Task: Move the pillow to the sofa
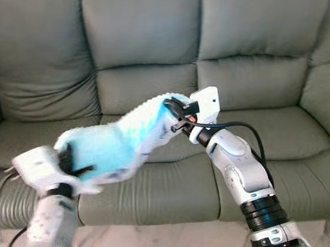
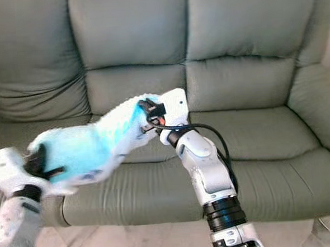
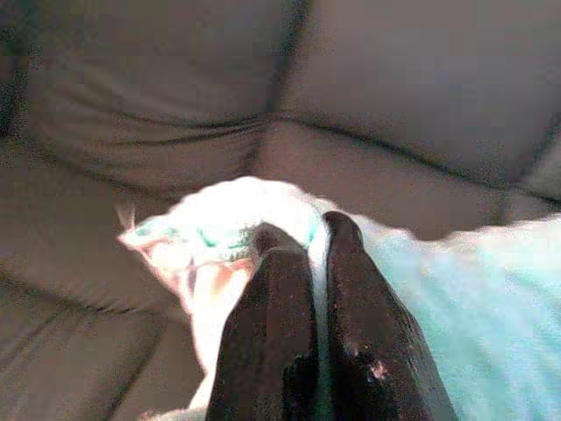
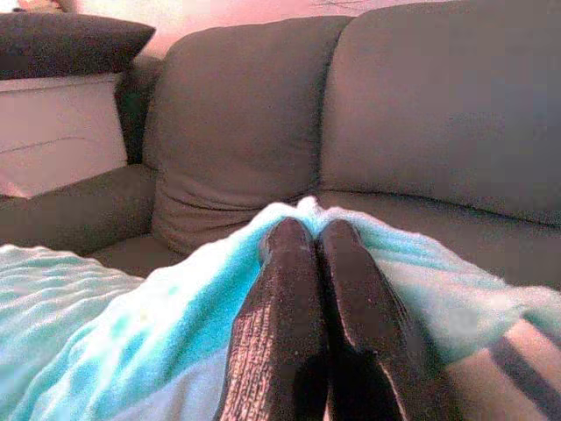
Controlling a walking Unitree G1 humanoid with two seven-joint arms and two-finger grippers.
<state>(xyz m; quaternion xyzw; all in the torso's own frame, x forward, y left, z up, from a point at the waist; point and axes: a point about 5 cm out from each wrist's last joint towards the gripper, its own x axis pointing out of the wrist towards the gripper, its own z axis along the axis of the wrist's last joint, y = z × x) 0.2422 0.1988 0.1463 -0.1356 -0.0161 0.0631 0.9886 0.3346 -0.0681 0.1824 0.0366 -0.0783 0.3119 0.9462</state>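
Turquoise pillow (image 1: 113,143) between 2 grippers

Pale floor (image 1: 161,241) w/ black cable (image 1: 12,240) at lower left; white cabinet (image 4: 57,132) w/ dark cushion (image 4: 70,39) on top.

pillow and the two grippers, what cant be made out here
- Pillow: pattern and outline smeared by motion blur in both eye views.
- Left gripper: blurred in the left eye view.
- Pillow's full extent: cut off by the edges of both wrist views.
- Floor: a strip beneath the sofa.
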